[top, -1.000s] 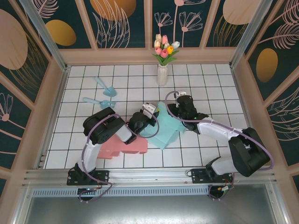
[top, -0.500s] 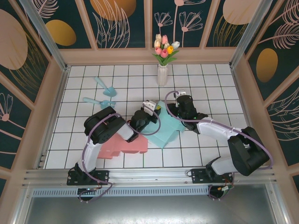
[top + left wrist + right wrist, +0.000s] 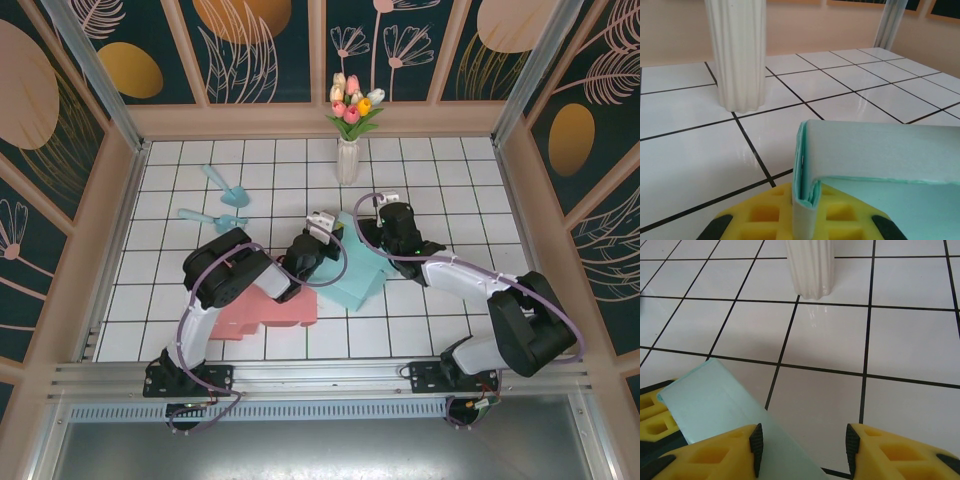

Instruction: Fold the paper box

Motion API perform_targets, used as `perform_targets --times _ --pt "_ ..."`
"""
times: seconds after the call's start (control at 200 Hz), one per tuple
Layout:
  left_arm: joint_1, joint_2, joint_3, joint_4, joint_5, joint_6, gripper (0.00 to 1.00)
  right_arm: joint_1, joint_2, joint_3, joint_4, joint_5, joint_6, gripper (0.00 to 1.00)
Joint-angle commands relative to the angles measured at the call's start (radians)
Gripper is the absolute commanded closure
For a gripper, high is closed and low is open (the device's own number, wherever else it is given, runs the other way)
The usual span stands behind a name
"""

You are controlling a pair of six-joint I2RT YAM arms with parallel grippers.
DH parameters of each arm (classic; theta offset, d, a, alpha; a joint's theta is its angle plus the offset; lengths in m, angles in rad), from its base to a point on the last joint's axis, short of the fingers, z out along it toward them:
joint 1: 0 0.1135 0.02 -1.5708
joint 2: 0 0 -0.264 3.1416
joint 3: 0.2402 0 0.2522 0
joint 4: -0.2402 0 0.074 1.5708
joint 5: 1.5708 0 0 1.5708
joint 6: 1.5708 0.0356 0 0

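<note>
**Item: teal paper box (image 3: pixel 362 272), part-folded, mid-table, an arm at either upper side.**

Overhead: the box lies skewed to the tiles, and I judge its long axis runs roughly 11 to 5. My left gripper (image 3: pixel 326 234) sits at its 10 o'clock corner and my right gripper (image 3: pixel 380 218) at its 1 o'clock edge, about equally near. A pink box (image 3: pixel 265 312) lies at 8 and a vase (image 3: pixel 347 160) at 12.
Left wrist: the jaws are pressed together on a doubled flap edge, which rises from the yellow pads (image 3: pixel 850 225) and bends off toward 3. The overhead hides this pinch under the wrist.
Right wrist: the jaws are spread. A teal panel lies behind the 8 o'clock finger (image 3: pixel 705 455) and slopes into the gap, unclamped as far as I can judge.
I judge the next crease turns on the left pinch.
</note>
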State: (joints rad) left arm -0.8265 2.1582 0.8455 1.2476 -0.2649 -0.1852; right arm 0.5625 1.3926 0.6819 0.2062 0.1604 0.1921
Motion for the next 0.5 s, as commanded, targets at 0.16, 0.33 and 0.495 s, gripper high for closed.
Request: perform_targets --times 0.16,0.33,0.495 --pt "0.010 0.000 -0.018 0.023 0.003 -0.013 0.79 -0.006 0.036 0.003 -0.040 0.001 0.007 0.51" --pt "0.009 -0.003 -0.020 -0.017 -0.003 0.004 0.71 -0.009 0.043 0.001 -0.036 0.005 0.010 0.51" --pt "0.009 0.021 -0.023 -0.026 -0.031 -0.008 0.66 -0.009 0.051 0.002 -0.036 0.007 0.013 0.51"
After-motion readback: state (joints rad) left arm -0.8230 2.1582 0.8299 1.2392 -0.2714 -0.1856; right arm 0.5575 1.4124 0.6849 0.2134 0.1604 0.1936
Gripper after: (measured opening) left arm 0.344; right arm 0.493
